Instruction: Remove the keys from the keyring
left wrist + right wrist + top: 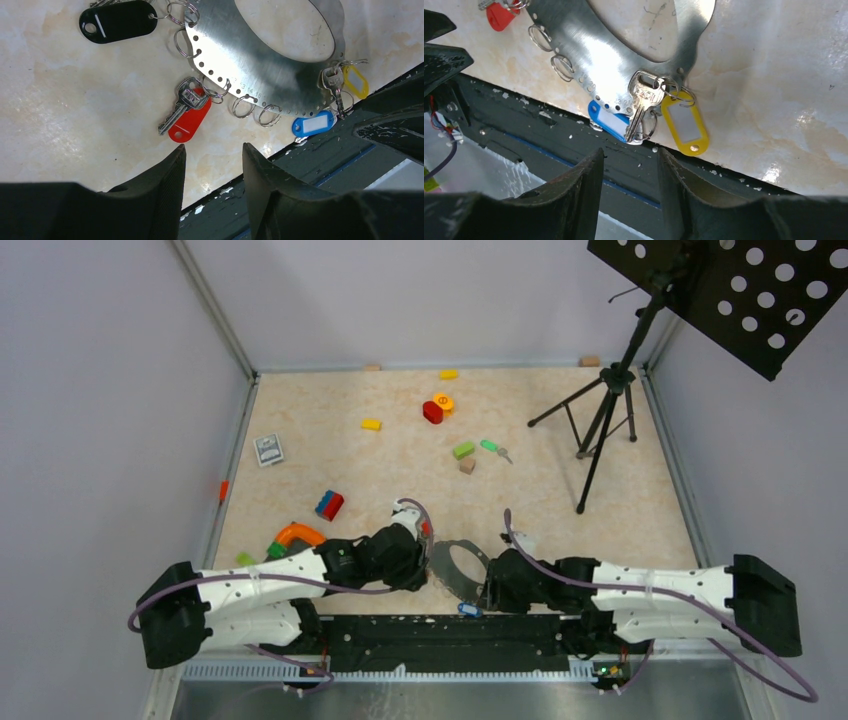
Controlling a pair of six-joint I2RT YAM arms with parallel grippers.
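The keyring (pixel 455 565) is a wide grey metal band loop lying flat at the table's near edge, between my two grippers. Small split rings hang from its holes. In the left wrist view the band (pixel 250 60) carries a silver key with a red tag (pixel 187 117), a blue tag (pixel 314 123), a yellow tag (pixel 356 82) and a black tag (pixel 117 21). My left gripper (pixel 214 150) is open and empty, just short of the red tag. In the right wrist view a silver key (pixel 640 107) lies over the blue tag (pixel 611 120), beside the yellow tag (pixel 684 122). My right gripper (pixel 630 152) is open and empty, over the black rail.
A black rail (pixel 450 630) runs along the near edge under the blue tag. An orange curved toy (pixel 297 533) and a red-blue block (pixel 329 504) lie to the left. A green-headed key (pixel 493 448), blocks and a black tripod (pixel 600 420) stand farther back.
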